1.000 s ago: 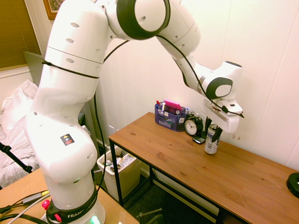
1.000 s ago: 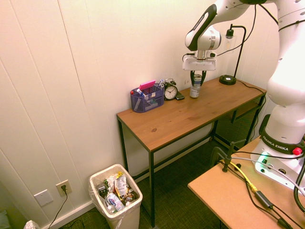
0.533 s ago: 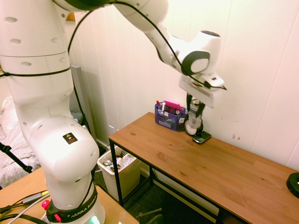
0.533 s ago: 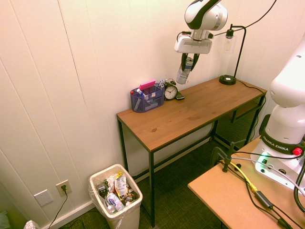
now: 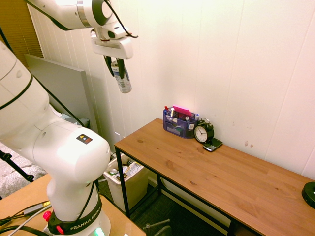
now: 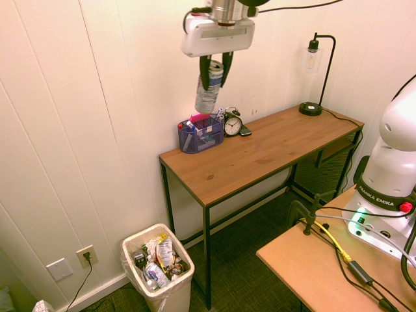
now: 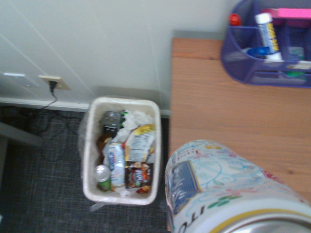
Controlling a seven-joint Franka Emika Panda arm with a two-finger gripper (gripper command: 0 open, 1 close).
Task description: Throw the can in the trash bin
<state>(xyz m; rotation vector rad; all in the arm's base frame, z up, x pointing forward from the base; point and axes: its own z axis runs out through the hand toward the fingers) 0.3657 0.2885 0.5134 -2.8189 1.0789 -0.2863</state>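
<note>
Gripping the tilted can (image 6: 207,91) — claw (image 6: 215,73) closed around it, held up in the air, trash bin (image 6: 158,270) full of litter beside the surface (image 6: 260,153).

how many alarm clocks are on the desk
1: the black alarm clock stands on the desk, beside the purple organizer. No other shows.

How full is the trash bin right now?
Partly full: in the wrist view, cans, wrappers and crumpled paper lie inside the trash bin, below its rim. The task's can hangs in the jaws, outside it.
</note>
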